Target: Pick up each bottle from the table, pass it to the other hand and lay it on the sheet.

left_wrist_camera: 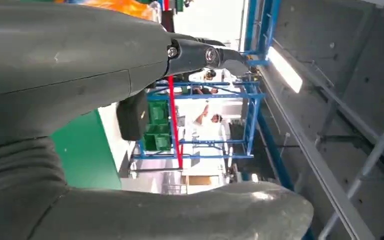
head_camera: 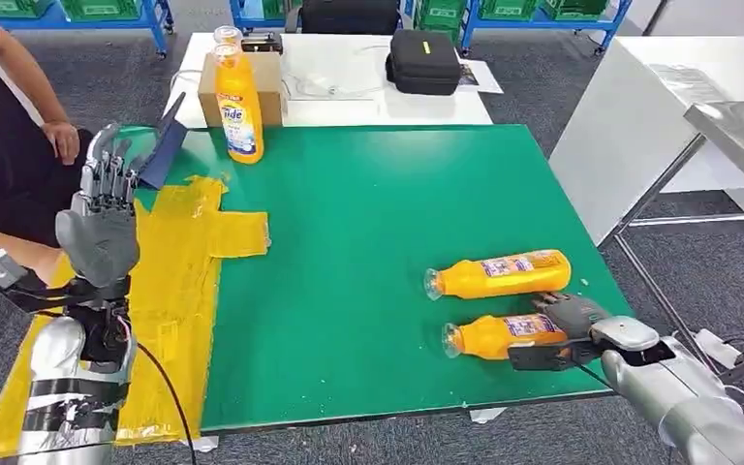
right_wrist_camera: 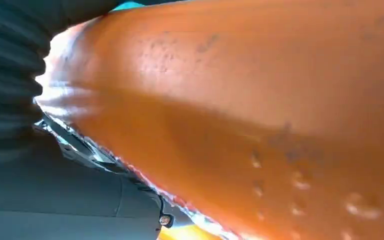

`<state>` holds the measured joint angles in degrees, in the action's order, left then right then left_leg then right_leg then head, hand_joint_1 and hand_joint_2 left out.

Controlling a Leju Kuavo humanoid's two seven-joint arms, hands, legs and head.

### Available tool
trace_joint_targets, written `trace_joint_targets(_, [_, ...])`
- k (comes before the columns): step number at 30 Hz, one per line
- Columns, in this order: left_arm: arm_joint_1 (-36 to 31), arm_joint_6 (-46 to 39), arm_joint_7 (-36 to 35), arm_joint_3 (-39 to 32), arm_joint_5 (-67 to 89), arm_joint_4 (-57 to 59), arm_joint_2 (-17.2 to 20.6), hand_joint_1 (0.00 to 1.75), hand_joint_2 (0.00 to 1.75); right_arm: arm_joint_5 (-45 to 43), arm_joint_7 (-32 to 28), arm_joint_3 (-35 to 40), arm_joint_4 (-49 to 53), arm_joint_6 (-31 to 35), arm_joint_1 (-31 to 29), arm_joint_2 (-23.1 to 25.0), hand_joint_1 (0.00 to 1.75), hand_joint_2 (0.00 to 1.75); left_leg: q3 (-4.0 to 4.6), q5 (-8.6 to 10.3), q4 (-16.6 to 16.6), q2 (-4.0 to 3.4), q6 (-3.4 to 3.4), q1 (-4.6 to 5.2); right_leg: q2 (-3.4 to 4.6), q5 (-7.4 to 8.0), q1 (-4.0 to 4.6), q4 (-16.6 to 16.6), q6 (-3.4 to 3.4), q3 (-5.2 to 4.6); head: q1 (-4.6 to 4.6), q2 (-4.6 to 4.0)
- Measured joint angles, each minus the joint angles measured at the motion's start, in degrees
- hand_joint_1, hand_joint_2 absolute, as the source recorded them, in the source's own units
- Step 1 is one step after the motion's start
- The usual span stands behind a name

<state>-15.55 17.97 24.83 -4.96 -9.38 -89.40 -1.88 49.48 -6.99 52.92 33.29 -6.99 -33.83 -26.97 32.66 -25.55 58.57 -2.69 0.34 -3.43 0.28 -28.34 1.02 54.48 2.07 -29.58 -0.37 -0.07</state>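
Two bottles lie crosswise on the surface [head_camera: 368, 194]; the right hand [head_camera: 567, 325] is open at the nearer bottle's base, the left hand [head_camera: 102, 208] raised, released, far across

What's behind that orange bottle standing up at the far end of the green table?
Right behind the upright bottle is a brown cardboard box on a white table, with a second bottle's cap peeking above. The rest of that second bottle is covered.
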Motion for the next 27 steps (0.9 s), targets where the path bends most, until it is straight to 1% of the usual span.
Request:
trace_joint_targets(2, [-0.2,0.0,0.0,0.1,0.0,-0.3,0.0,0.0,0.0,0.0,0.0,0.0,-0.3,0.0,-0.2,0.1,0.0,1.75,0.01,0.01,0.0,0.03,0.03,0.0,-0.09,0.0,0.0,0.0,0.0,0.0,0.0,0.0])
trace_joint_targets(3, [-0.2,0.0,0.0,0.1,0.0,-0.3,0.0,0.0,0.0,0.0,0.0,0.1,-0.6,0.0,-0.2,0.3,1.34,1.75,0.01,0.02,0.1,0.04,0.05,-0.01,-0.1,0.0,0.0,0.0,0.0,0.0,-0.02,0.0])
trace_joint_targets(4, [-0.3,-0.1,0.0,0.1,0.0,-0.3,0.0,0.0,0.0,0.0,0.0,0.1,-0.8,0.0,-0.3,0.3,1.75,1.75,0.02,0.02,0.1,0.05,0.06,-0.01,-0.11,0.0,0.0,0.0,0.0,0.01,0.0,0.0])
trace_joint_targets(7, [-0.4,-0.1,0.0,0.2,0.0,-0.3,0.0,0.0,0.0,-0.8,0.0,0.0,-1.5,0.2,-0.5,0.6,1.75,1.75,0.06,0.0,0.1,0.05,0.08,0.0,-0.13,0.0,0.02,0.0,0.0,0.01,0.0,0.0])
trace_joint_targets(9, [-0.5,-0.1,0.0,0.2,0.0,-0.3,0.0,0.0,0.0,-3.7,-1.1,-0.6,-2.1,0.6,-0.4,0.9,1.75,1.75,0.17,-0.05,0.1,-0.02,0.06,0.01,-0.15,-0.01,0.03,0.0,0.02,-0.01,0.04,0.0])
trace_joint_targets(10, [-0.4,-0.1,0.0,0.1,0.0,-0.3,0.0,0.0,0.0,-4.9,-1.8,-1.1,-2.1,0.6,-0.1,1.0,1.75,1.75,0.23,-0.05,0.1,-0.13,0.04,0.02,-0.15,-0.1,0.06,0.0,0.16,-0.05,0.0,0.0])
trace_joint_targets(11, [-0.4,0.0,0.0,0.1,0.0,-0.3,0.0,0.0,0.0,-7.2,-3.2,-2.0,-2.2,0.4,0.2,1.2,1.75,1.75,0.29,-0.16,0.1,-0.2,0.07,0.15,-0.16,-0.25,0.08,0.0,0.41,-0.1,0.02,0.0])
trace_joint_targets(12, [-0.2,0.2,0.1,0.1,-0.1,-0.3,0.1,0.0,0.0,-9.1,-4.5,-2.7,-2.2,0.2,0.3,1.4,1.75,1.75,0.35,-0.22,0.1,-0.38,0.21,0.16,-0.14,-0.26,0.07,0.0,0.42,-0.24,0.02,0.0])
trace_joint_targets(13, [0.0,0.5,0.2,0.1,-0.2,-0.4,0.2,0.0,0.0,-11.9,-6.7,-3.9,-2.1,-1.0,0.4,1.2,1.75,1.75,0.52,-0.07,0.1,-0.56,0.17,0.18,-0.14,-0.25,0.03,0.0,0.41,-0.47,-0.02,0.0])
trace_joint_targets(14, [0.3,0.8,0.4,0.1,-0.3,-0.4,0.2,0.0,0.0,-14.9,-8.7,-5.1,-1.6,-2.4,0.8,1.0,1.75,1.75,0.69,0.13,0.1,-0.6,0.02,0.22,-0.14,-0.23,0.01,0.0,0.42,-0.64,0.0,0.0])
trace_joint_targets(15, [0.7,0.9,0.6,0.1,-0.3,-0.3,0.4,0.0,0.0,-18.4,-10.5,-6.5,-0.4,-4.4,1.6,0.9,1.75,1.75,0.87,0.28,0.1,-0.6,0.07,0.28,-0.14,-0.12,-0.01,0.0,0.4,-0.76,-0.04,0.0])
trace_joint_targets(16, [1.4,1.0,0.8,0.1,-0.4,-0.3,0.5,0.0,0.0,-21.8,-11.6,-8.1,1.2,-6.3,2.2,0.7,1.75,1.75,0.96,0.35,0.1,-0.57,0.13,0.35,-0.13,0.48,-0.06,0.0,0.51,-0.87,0.02,0.0])
trace_joint_targets(17, [2.2,1.1,0.9,0.1,-0.6,-0.3,0.7,0.0,0.0,-25.1,-12.4,-9.6,2.9,-8.5,2.7,0.5,1.75,1.75,1.02,0.48,0.1,-0.55,0.28,0.45,-0.12,2.28,-0.21,-0.2,1.21,-1.04,0.07,0.0])
trace_joint_targets(18, [2.7,1.2,1.0,0.1,-0.7,-0.3,0.8,0.0,0.0,-27.2,-12.8,-10.6,4.0,-10.0,3.1,0.5,1.75,1.75,1.08,0.45,0.1,-0.49,0.24,0.63,-0.13,4.47,-0.46,-0.5,1.98,-1.04,0.09,0.0])
trace_joint_targets(19, [3.7,1.4,1.0,0.1,-0.7,-0.2,0.9,0.0,0.0,-29.9,-12.9,-11.6,6.0,-11.4,3.6,0.7,1.75,1.75,1.16,0.47,0.1,-0.45,0.25,0.87,-0.18,5.15,-0.69,-0.6,1.51,-0.66,-0.04,0.0])
trace_joint_targets(20, [4.4,1.4,1.2,0.1,-0.7,-0.2,1.0,0.0,0.0,-33.6,-12.9,-13.0,8.8,-13.5,4.6,1.4,1.75,1.75,1.21,0.53,0.1,-0.44,0.28,0.91,-0.19,5.39,-0.68,-0.4,1.31,-0.83,-0.07,0.0])
trace_joint_targets(22, [6.1,1.4,1.2,0.1,-0.6,-0.1,1.0,0.0,0.0,-38.5,-12.8,-14.9,12.4,-16.4,5.7,3.3,1.75,1.75,1.34,0.54,0.1,-0.47,0.25,0.9,-0.2,5.23,-0.67,-0.3,1.34,-1.07,-0.02,0.0])
trace_joint_targets(23, [6.7,1.4,1.2,0.1,-0.2,0.0,1.0,0.0,0.0,-39.8,-12.3,-15.5,13.4,-17.1,6.0,4.0,1.75,1.75,1.46,0.56,0.1,-0.46,0.22,0.95,-0.22,5.17,-0.7,-0.1,1.38,-1.3,-0.04,0.0])
trace_joint_targets(24, [7.1,1.4,1.2,0.2,-0.1,0.2,0.9,0.0,0.0,-40.4,-12.0,-15.7,14.5,-17.5,6.3,5.2,1.75,1.75,1.63,0.59,0.1,-0.44,0.18,0.97,-0.23,5.06,-0.72,0.1,1.27,-1.53,-0.09,0.0])
trace_joint_targets(25, [7.5,1.4,1.2,0.3,-0.1,0.3,0.9,0.0,0.0,-40.7,-11.8,-16.0,15.5,-17.6,6.6,5.9,1.75,1.75,1.79,0.61,0.1,-0.28,0.15,1.05,-0.36,4.98,-0.77,0.2,1.19,-1.69,-0.04,0.0])
trace_joint_targets(26, [7.9,1.4,1.2,0.4,0.0,0.4,0.9,0.0,0.0,-41.0,-11.6,-16.2,16.6,-17.8,6.9,6.7,1.75,1.75,1.44,0.65,0.1,-0.09,0.09,1.05,-0.48,4.94,-0.77,0.3,1.14,-1.81,-0.07,0.0])
trace_joint_targets(27, [8.3,1.4,1.2,0.4,0.2,0.4,0.9,0.0,0.0,-41.7,-11.2,-16.4,17.3,-17.7,6.9,7.6,1.75,1.75,1.7,0.81,0.1,0.01,-0.09,1.08,-0.64,4.94,-0.8,0.4,1.14,-2.09,-0.07,0.0])
